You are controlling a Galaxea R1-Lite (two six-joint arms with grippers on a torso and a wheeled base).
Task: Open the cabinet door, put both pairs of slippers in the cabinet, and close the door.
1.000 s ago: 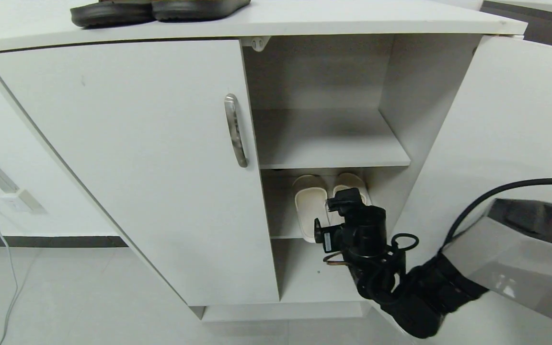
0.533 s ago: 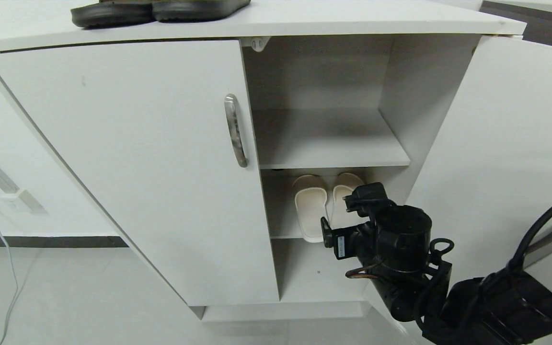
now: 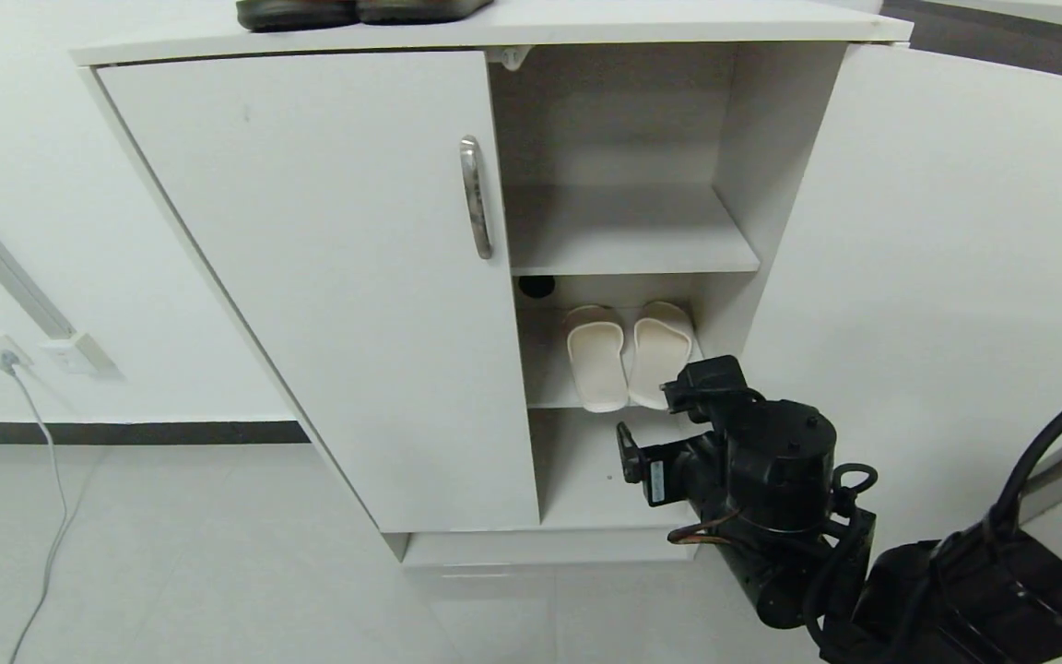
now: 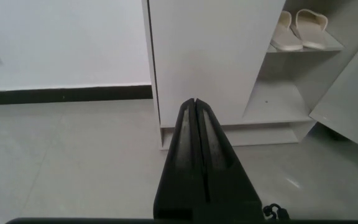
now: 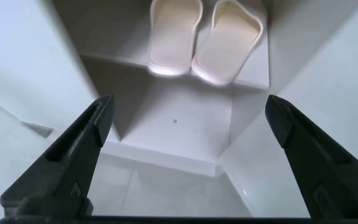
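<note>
Right wrist view is showing the right gripper [image 5: 188, 106] spread wide and carrying nothing, one watcher is saying. It is hanging just in front of the open half of the cabinet [image 3: 775, 138], and the white slippers [image 5: 173, 37] are lying side by side on the middle shelf [image 3: 545, 369] beyond it.

And the left gripper [image 4: 194, 109]? the other is asking.

Its fingers are pressing together on nothing, low over the floor [image 4: 73, 162], apart from the cabinet.

So which step is running?

One pair is looking stowed, the first is judging. The dark slippers [image 3: 356, 11] are sitting on the cabinet top [image 3: 678, 28], so fetching them is coming up.

What is that calling for?

An arm lifting to the top, pinching the dark pair, carrying it to a shelf while keeping off the open right door [image 3: 937, 277], then swinging that door shut.
</note>
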